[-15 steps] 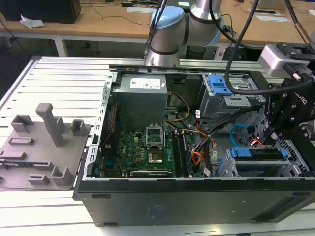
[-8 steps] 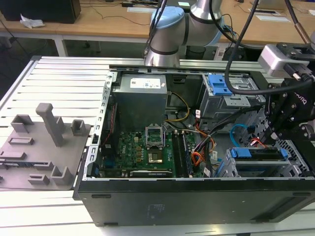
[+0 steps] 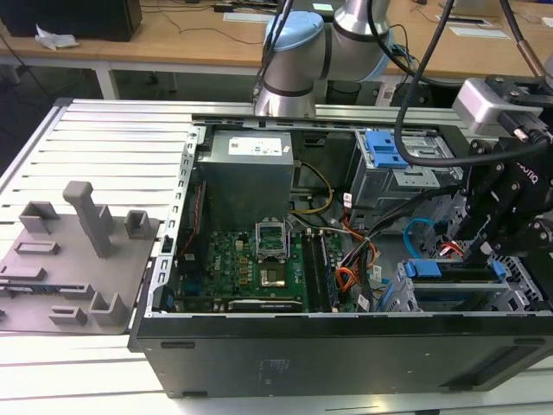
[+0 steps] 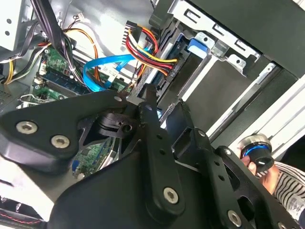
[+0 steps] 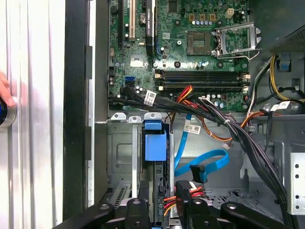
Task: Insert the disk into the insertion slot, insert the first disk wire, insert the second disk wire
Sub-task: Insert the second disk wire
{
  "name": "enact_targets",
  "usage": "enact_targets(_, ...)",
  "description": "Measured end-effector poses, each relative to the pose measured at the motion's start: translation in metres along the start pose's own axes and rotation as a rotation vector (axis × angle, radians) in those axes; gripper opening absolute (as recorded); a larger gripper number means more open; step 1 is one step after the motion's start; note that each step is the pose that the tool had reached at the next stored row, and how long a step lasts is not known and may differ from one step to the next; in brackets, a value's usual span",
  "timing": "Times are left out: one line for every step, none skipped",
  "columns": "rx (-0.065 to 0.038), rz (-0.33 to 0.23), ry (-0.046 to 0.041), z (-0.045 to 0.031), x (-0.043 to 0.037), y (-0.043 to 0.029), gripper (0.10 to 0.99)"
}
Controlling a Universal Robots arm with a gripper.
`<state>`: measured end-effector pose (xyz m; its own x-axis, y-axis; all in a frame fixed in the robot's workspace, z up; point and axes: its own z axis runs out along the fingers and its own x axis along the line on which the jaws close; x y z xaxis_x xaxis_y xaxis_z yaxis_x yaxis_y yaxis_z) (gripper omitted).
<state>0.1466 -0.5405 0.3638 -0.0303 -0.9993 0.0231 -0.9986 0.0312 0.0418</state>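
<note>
Disk [image 5: 156, 145] seated in the slot [image 5: 119, 157]; gripper [image 5: 164, 209] at the red wires [image 5: 196, 191] (grip: cannot tell), blue cable [image 5: 205, 160] apparently still unplugged.

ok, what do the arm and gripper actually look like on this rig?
The arm has rounded silver-grey joints with light blue caps. The gripper is matte black, built from flat linkage bars pinned with silver screw heads, with white lettering on its body. A grey box is mounted above it, and thick black cables run down to it.
</note>
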Motion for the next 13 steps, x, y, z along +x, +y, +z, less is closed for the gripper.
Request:
enact_targets(0.0, 0.0, 0.0001, -0.0001, -0.0002, -0.0023, 0.361)
enact_targets(0.0, 0.0, 0.0001, -0.0003, -0.0007, -0.0057, 0.361)
enact_targets(-0.001, 0.0, 0.0002, -0.0005, -0.0017, -0.0093, 0.361)
enact_targets(-0.001, 0.0, 0.0002, -0.0006, -0.0028, -0.0118, 0.361)
enact_targets(-0.001, 0.0, 0.0001, -0.0007, -0.004, -0.0139, 0.361)
enact_targets(-0.001, 0.0, 0.0002, -0.0008, -0.0057, -0.016, 0.361)
enact_targets(-0.001, 0.0, 0.0002, -0.0009, -0.0079, -0.0178, 0.361)
enact_targets(-0.001, 0.0, 0.0004, -0.001, -0.0101, -0.0188, 0.361)
enact_targets(-0.001, 0.0, 0.001, -0.0012, -0.0147, -0.0199, 0.361)
enact_targets(-0.001, 0.0, 0.0032, -0.0014, -0.0245, -0.0204, 0.361)
enact_targets(-0.001, 0.0, 0.0045, -0.0016, -0.0325, -0.0205, 0.361)
enact_targets(-0.001, 0.0, 0.0052, -0.0018, -0.0409, -0.0203, 0.361)
enact_targets(-0.001, 0.0, 0.0051, -0.0018, -0.0435, -0.0203, 0.361)
